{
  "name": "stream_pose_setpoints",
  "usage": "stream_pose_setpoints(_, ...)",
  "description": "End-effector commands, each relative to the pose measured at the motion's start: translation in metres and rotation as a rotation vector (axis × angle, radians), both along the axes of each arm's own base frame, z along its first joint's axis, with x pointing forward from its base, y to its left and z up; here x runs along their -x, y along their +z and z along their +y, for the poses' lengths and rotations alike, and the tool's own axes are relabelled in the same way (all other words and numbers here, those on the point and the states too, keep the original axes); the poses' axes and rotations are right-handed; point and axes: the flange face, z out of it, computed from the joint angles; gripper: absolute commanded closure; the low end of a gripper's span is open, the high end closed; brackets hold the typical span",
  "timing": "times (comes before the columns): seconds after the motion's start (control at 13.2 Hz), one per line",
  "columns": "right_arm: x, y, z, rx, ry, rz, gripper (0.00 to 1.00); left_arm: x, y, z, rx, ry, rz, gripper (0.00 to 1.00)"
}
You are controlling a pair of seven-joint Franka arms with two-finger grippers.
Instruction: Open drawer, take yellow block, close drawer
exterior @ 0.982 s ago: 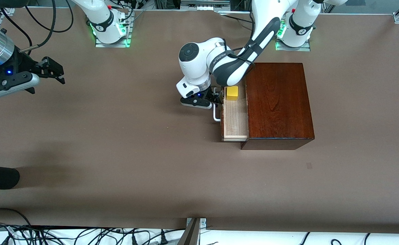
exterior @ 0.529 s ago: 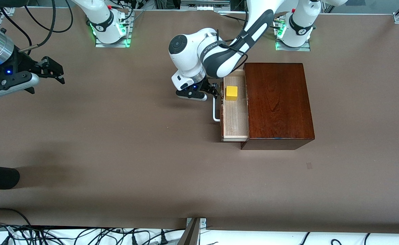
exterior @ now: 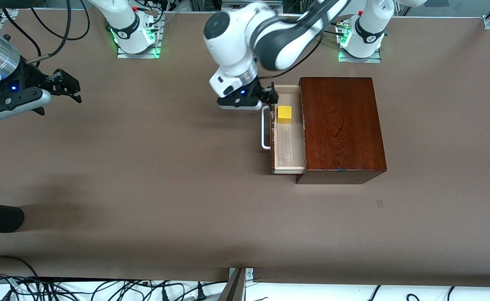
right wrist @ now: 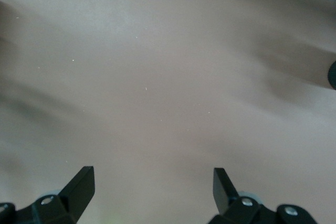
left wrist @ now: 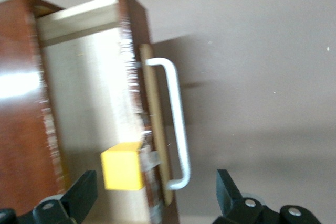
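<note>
Overhead, yellow block by drawer edge.

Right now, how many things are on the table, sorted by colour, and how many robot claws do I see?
Yellow: 1, the block in the open drawer
Reddish-brown: 1, the box
White: 1, the handle
Black claws: 2, the left gripper over the drawer's corner, open; the right gripper waiting open at its end
Total: 5
</note>
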Motion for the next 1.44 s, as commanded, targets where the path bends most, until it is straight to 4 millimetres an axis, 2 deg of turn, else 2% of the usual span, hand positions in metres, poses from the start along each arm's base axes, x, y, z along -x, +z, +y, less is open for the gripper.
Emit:
stream_pose_setpoints(0.0, -0.001, 0.004, 0.011, -0.005, 0.020, 0.001, 0.00, -0.034, 0.047, 0.073, 0.073, 0.165, 0.094, 0.00)
stream_pose_setpoints(0.23, 0.004, 0.005, 0.036, -0.008, 0.057, -0.001, 0.00, -0.056, 0.077, 0.157, 0.027, 0.102, 0.241, 0.00)
stream_pose_setpoints(0.45, 0.011, 0.000, 0.067, -0.013, 0.106, 0.013, 0.00, -0.078, 0.121, 0.257, 0.078, 0.075, 0.300, 0.00)
stream_pose_setpoints(0.6, 0.006, -0.016, 0.078, -0.015, 0.131, 0.039, 0.00, -0.089, 0.139, 0.314, 0.098, 0.102, 0.300, 0.00)
stream_pose_setpoints(0.68, 0.003, -0.032, 0.094, -0.031, 0.154, 0.073, 0.00, -0.097, 0.145, 0.342, 0.125, 0.082, 0.305, 0.00)
stream_pose_setpoints(0.76, -0.001, -0.056, 0.111, -0.030, 0.175, 0.118, 0.00, -0.102, 0.158, 0.367, 0.154, 0.053, 0.298, 0.00)
stream_pose_setpoints(0.83, 0.005, -0.064, 0.135, -0.026, 0.224, 0.133, 0.00, -0.108, 0.159, 0.407, 0.191, 0.069, 0.299, 0.00)
stream_pose_setpoints(0.98, 0.024, -0.071, 0.190, -0.016, 0.327, 0.137, 0.00, -0.107, 0.167, 0.437, 0.225, 0.074, 0.253, 0.00)
stream_pose_setpoints(1.06, 0.038, -0.073, 0.219, -0.008, 0.389, 0.136, 0.00, -0.097, 0.174, 0.445, 0.219, 0.072, 0.205, 0.00)
stream_pose_setpoints(1.21, 0.068, -0.088, 0.289, -0.017, 0.508, 0.117, 0.00, -0.079, 0.168, 0.466, 0.226, 0.036, 0.073, 0.00)
stream_pose_setpoints(1.36, 0.098, -0.092, 0.378, -0.044, 0.651, 0.018, 0.00, -0.078, 0.163, 0.468, 0.229, -0.078, 0.061, 0.00)
